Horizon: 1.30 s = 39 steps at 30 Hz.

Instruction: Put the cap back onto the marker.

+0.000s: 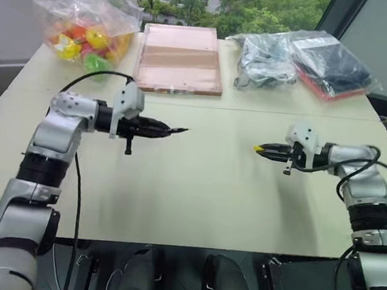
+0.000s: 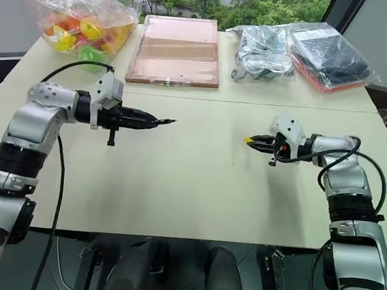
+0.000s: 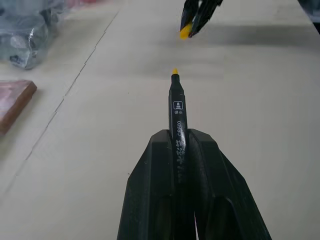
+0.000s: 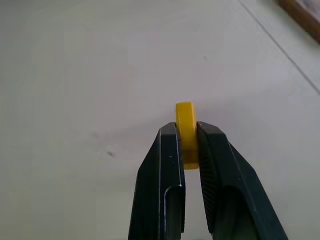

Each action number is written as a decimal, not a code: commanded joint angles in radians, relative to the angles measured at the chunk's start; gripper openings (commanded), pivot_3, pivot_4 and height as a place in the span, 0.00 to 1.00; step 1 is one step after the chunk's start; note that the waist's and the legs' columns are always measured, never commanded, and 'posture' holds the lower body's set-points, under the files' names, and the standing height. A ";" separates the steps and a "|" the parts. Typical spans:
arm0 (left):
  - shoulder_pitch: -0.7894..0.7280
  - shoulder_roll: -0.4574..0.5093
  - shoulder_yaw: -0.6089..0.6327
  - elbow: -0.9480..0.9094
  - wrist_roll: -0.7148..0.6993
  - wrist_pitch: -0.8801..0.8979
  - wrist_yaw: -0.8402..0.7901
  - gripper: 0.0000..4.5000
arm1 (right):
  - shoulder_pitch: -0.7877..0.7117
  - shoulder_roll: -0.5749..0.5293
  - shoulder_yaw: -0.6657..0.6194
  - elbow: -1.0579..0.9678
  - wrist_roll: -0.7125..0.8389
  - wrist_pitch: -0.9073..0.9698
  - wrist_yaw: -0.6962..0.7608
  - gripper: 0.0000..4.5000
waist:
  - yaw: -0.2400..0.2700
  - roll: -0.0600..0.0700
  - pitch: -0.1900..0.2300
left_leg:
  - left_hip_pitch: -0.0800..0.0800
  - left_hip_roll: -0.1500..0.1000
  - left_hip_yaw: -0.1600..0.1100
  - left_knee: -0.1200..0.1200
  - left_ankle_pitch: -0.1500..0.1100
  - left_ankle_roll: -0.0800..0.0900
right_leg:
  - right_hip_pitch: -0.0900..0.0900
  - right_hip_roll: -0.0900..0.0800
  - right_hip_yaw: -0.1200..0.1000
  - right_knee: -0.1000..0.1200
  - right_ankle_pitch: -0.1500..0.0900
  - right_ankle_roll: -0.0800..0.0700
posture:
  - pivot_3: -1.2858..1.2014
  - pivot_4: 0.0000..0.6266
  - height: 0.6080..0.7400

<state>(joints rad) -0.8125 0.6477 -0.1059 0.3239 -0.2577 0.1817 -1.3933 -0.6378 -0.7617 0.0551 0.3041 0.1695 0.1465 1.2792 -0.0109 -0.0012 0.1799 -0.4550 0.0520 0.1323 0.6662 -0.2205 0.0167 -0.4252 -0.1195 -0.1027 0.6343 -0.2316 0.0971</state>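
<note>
My left gripper (image 1: 159, 129) is shut on the marker (image 3: 177, 107), a slim black stick whose small yellow tip points right, level above the table. My right gripper (image 1: 267, 149) is shut on the cap (image 4: 186, 131), a tiny yellow cylinder pinched between its fingertips, pointing left toward the marker. In the head views the marker tip (image 1: 185, 129) and the cap (image 1: 257, 148) face each other across a wide gap over the middle of the table. The left wrist view shows the cap (image 3: 185, 33) beyond the marker tip, slightly off its line.
A bag of colourful toys (image 1: 88, 32) sits at the far left corner of the cream table (image 1: 195, 200). A flat copper-coloured tray (image 1: 180, 58) lies at the back centre. Clear plastic bags with dark items (image 1: 304, 60) lie at the back right.
</note>
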 commanded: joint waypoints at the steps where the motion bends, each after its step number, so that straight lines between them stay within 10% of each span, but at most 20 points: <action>1: -0.063 -0.004 -0.017 0.028 0.007 -0.052 -0.050 0.00 | -0.030 -0.030 0.009 -0.128 0.036 0.065 0.044 0.02 | 0.001 0.000 0.000 | 0.000 0.000 0.000 0.000 0.000 0.000 | 0.000 0.000 0.000 0.000 0.000 0.000 | 0.52 0.24 1.00; 39: -0.107 -0.152 -0.081 0.079 0.035 -0.106 -0.083 0.00 | -0.088 0.063 0.070 -0.398 0.104 0.202 -0.007 0.02 | 0.001 0.000 0.000 | -0.003 0.000 0.000 0.001 0.000 0.001 | -0.002 0.000 0.000 0.000 0.000 0.000 | 0.52 0.24 1.00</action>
<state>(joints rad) -0.9084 0.4981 -0.1832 0.4178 -0.2262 0.0911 -1.4746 -0.7059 -0.7029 0.1396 -0.0449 0.2480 0.3489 1.2808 -0.0101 -0.0013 0.1799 -0.4578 0.0519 0.1318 0.6670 -0.2207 0.0172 -0.4273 -0.1194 -0.1028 0.6347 -0.2316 0.0971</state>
